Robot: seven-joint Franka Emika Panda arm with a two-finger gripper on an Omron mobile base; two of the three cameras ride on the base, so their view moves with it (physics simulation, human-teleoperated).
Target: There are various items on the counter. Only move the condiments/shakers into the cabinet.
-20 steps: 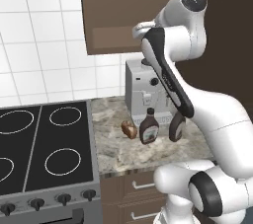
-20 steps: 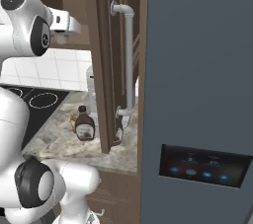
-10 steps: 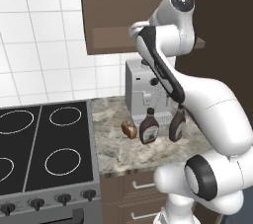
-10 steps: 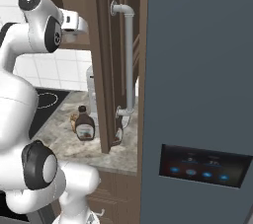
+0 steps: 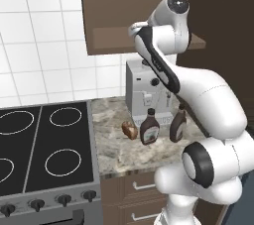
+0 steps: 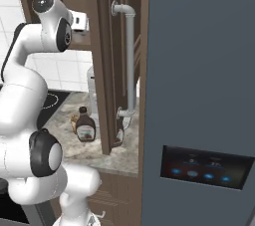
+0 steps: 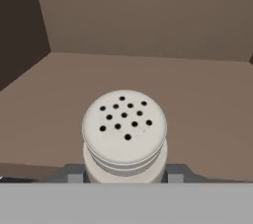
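Note:
My gripper (image 7: 123, 174) is shut on the small pale shaker (image 7: 124, 128), whose holed top faces the hand camera. The shaker stands upright just above or on the brown shelf (image 7: 202, 99) inside the cabinet (image 5: 124, 16); whether it touches I cannot tell. My arm reaches up to the cabinet opening. Two dark brown bottles (image 5: 149, 129) (image 5: 177, 126) stand on the counter (image 5: 114, 152) below. In the right base view one bottle (image 6: 85, 126) shows in full. The other bottle (image 6: 119, 133) is half hidden by the open cabinet door (image 6: 103, 60).
A brown food lump (image 5: 129, 130) lies left of the bottles. The silver coffee machine (image 5: 146, 90) stands behind them against the tiles. The black stovetop (image 5: 44, 144) is to the left. A tall grey appliance front (image 6: 199, 85) closes off the right.
The arm's upper joints have swung over towards the cabinet, and the hand has gone slightly deeper into it. The grip on the shaker is unchanged. The bottles and the lump have not moved.

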